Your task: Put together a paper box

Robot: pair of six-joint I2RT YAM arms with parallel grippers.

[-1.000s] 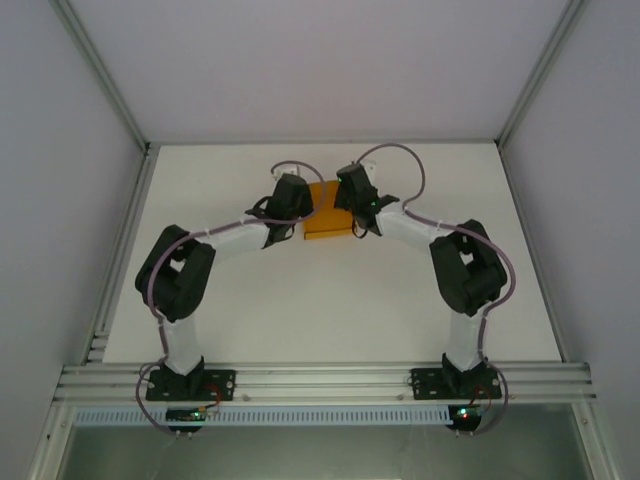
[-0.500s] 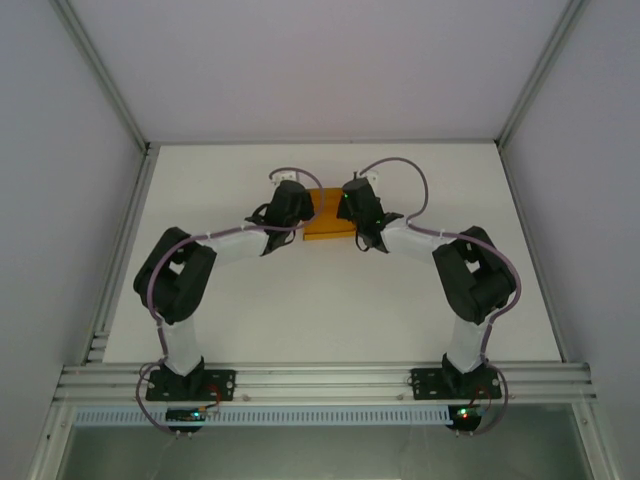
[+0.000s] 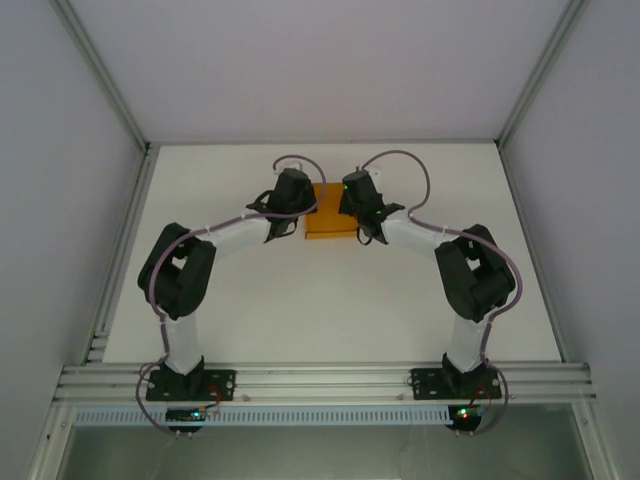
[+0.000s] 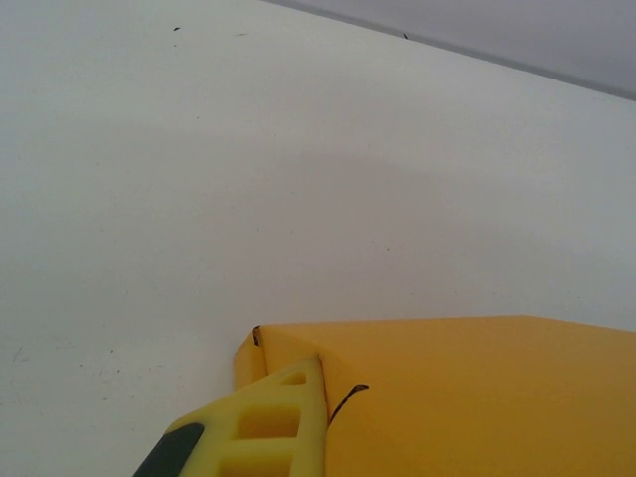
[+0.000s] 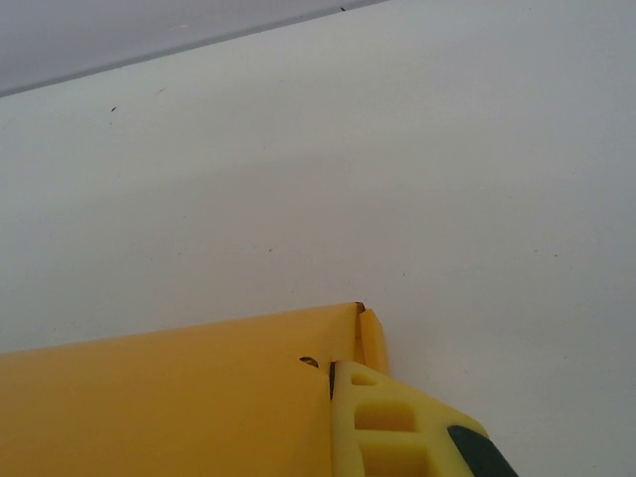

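Left hand [image 3: 303, 208] pressed together, pinching thin card at left corner of paper box [image 3: 328, 215]; one yellow finger [image 4: 308, 437] flat against card. Right hand [image 3: 352, 212] likewise pressed together, pinching right corner, its finger [image 5: 343, 437] against card. Orange-yellow box sits between hands, far-centre on white tabletop [image 3: 330, 300].

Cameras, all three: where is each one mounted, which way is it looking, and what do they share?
Top external: above and behind the robot, looking down at the table; both arms show, left pincer and right pincer flanking the paper box.
Left wrist: on the left arm, looking low across the table past its yellow finger at a box corner.
Right wrist: mirrored, its finger at another corner.
Shared: all see the box.
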